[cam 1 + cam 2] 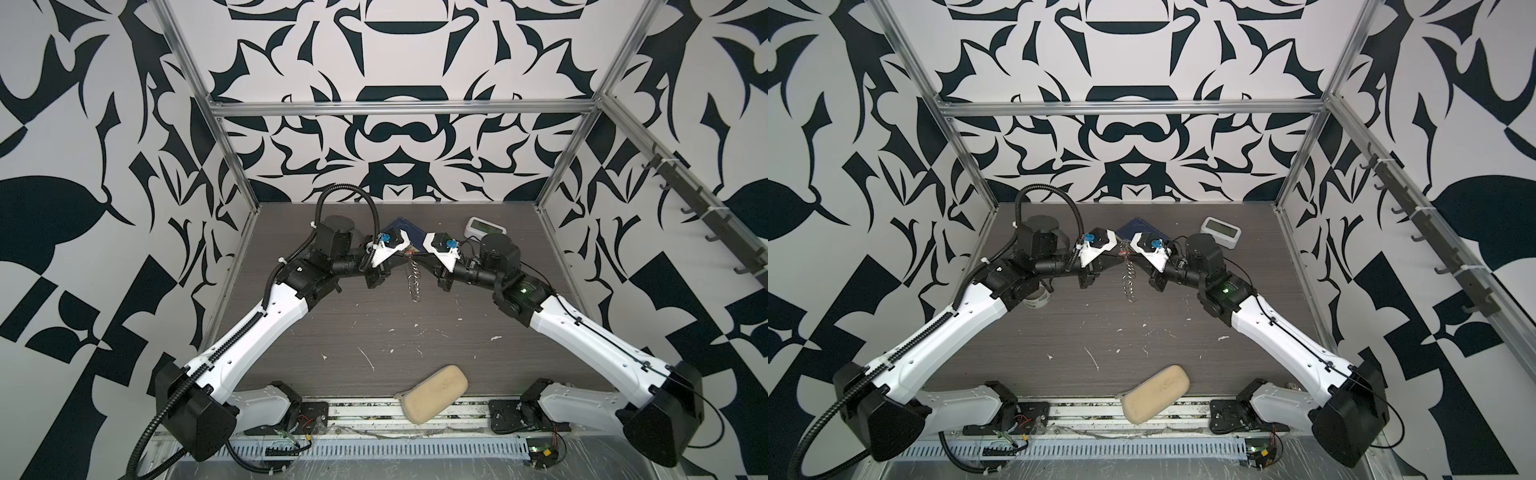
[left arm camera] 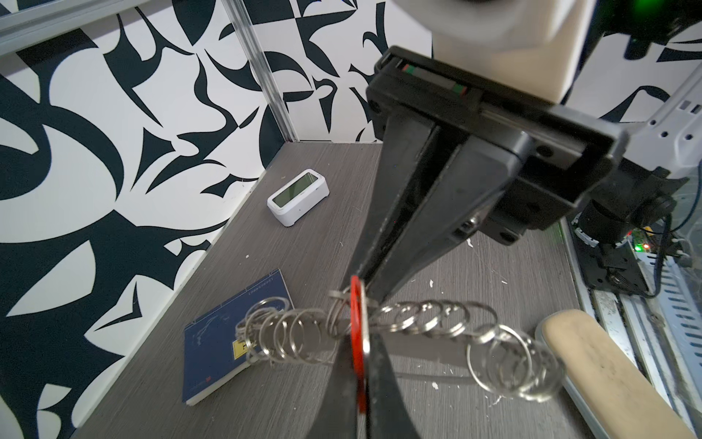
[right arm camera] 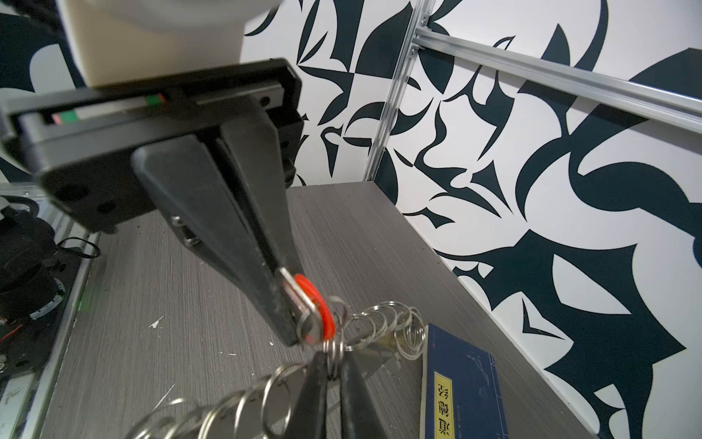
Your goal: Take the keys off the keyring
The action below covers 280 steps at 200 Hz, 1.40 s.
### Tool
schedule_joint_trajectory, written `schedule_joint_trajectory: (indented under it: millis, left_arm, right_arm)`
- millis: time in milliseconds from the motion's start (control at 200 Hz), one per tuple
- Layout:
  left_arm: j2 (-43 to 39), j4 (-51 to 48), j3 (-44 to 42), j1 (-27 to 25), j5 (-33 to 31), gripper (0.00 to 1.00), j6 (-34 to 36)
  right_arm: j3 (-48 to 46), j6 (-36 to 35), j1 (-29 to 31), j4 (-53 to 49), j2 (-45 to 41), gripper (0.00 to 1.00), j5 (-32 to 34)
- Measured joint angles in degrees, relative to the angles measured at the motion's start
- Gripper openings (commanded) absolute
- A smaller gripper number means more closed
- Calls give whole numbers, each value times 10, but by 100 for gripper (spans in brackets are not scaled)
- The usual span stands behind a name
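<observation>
1. Nearest me, a beige oblong case (image 1: 434, 392) lies at the near edge of the surface (image 1: 374, 328), well apart from the work. Both arms reach to the far middle, where their claws meet tip to tip above the surface.
2. The left claw (image 3: 294, 328) is closed tight on the keys (image 3: 304, 306). A flat silver blade sits between its fingers, with the red-orange tag poking out at the tips.
3. The right claw (image 2: 366, 281) is closed too, and seems to pinch one small ring of the keyring (image 2: 433, 319).
4. I reckon the key could slide out under a pull, since it is thin, smooth metal. It would drop towards the blue booklet (image 2: 212, 349) below.
5. The right claw's hold on thin wire looks slight. If it slips, the whole keyring follows the keys instead of parting from them.
6. With the tips so close, a twist could knock the claws together or snag the loose rings.
7. The keys sit inside the left claw, just beside the right claw's tips. The keyring trails from there, far over the booklet and near towards the case. I cannot tell whether its ends touch the surface.
</observation>
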Motion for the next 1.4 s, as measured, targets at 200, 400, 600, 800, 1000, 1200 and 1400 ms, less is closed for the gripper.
schedule_joint_trajectory:
  millis: [200, 400, 600, 800, 1000, 1200, 1400]
  left_arm:
    - [-3, -2, 0, 0, -13, 0, -4]
    - [-7, -9, 0, 4, -45, 0, -14]
    - [-7, -11, 0, 13, -54, 0, -32]
    - [-6, -10, 2, 14, -47, 0, -45]
    - [-3, -8, 2, 14, -40, 0, -54]
    - [1, 6, 2, 14, -30, 0, -60]
    - [8, -26, 33, 14, -54, 0, -43]
  right_arm:
    - [4, -9, 0, -6, 0, 0, -1]
    - [-1, -7, -3, 2, -12, 0, -7]
    - [-19, 23, -11, 46, -31, 0, -28]
    - [-42, 61, -19, 101, -32, 0, -42]
    - [-57, 96, -25, 155, -32, 0, -46]
    - [-69, 142, -29, 212, -27, 0, -51]
    - [-79, 128, -30, 205, -28, 0, -40]
